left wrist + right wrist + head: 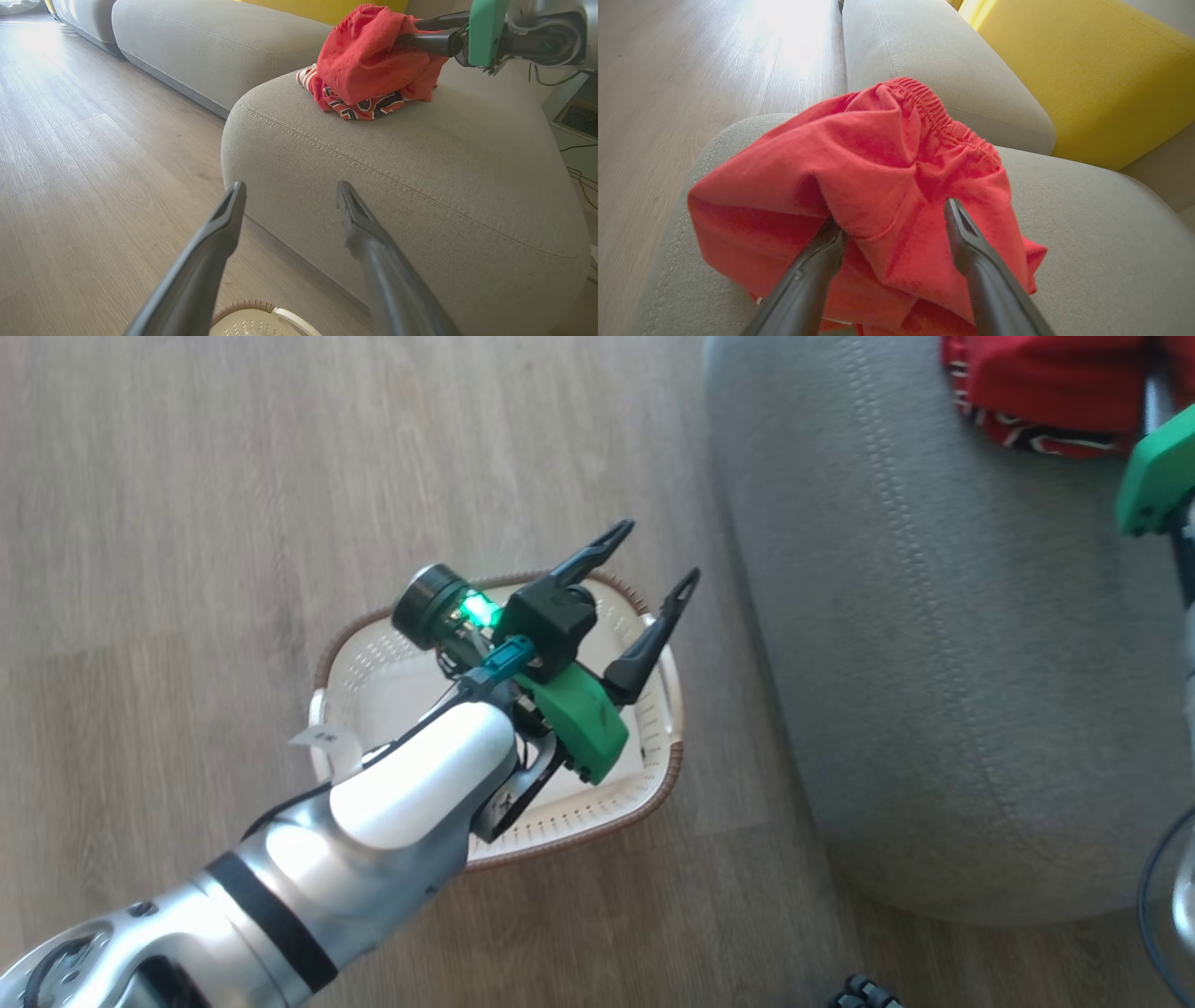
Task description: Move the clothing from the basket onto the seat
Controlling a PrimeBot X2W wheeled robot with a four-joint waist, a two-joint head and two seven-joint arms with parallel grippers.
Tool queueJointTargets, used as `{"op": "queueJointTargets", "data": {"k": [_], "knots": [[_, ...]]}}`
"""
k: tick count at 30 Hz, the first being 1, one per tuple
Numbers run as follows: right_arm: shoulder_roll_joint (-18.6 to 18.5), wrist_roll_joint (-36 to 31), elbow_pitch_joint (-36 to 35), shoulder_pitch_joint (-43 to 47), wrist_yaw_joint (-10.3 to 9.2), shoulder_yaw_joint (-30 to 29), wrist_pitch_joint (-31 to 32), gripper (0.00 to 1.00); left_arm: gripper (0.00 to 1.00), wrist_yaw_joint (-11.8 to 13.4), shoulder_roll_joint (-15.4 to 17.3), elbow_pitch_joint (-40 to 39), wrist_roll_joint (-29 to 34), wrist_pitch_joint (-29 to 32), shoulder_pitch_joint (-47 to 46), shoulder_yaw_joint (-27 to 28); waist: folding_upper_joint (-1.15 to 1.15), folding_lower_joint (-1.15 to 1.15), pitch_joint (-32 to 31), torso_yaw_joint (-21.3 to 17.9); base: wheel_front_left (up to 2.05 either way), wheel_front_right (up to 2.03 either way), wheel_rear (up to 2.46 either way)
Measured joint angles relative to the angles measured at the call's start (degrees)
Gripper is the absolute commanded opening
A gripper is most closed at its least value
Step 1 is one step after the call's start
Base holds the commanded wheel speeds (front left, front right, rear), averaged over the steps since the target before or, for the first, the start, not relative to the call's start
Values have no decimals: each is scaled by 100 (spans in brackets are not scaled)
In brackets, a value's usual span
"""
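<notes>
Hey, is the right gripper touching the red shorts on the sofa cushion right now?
Touching. The right wrist view shows the right gripper open wide, with the red shorts bunched against and over one fingertip.

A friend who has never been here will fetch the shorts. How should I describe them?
Find the big grey sofa cushion beside the white basket on the wooden floor. A red heap lies on it. The shorts are the top piece, plain red with a gathered elastic waistband, draped over the jersey with black-and-white lettering.
</notes>
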Motion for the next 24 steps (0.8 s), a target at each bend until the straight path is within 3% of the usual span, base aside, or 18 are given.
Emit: {"op": "queueJointTargets", "data": {"k": [7, 14, 24], "knots": [[205, 970, -854, 971, 0, 921, -14, 100, 100, 67, 101, 94, -186, -44, 266, 69, 0, 0, -380, -314, 0, 0, 0], [104, 1671, -1378, 1613, 0, 1507, -14, 100, 100, 121, 113, 155, -380, -162, 492, 219, 0, 0, -804, -480, 0, 0, 0], [20, 2165, -1651, 1772, 0, 1895, -14, 100, 100, 236, 143, 285, -627, -339, 1022, 738, 0, 0, -1435, -299, 0, 0, 0]]}}
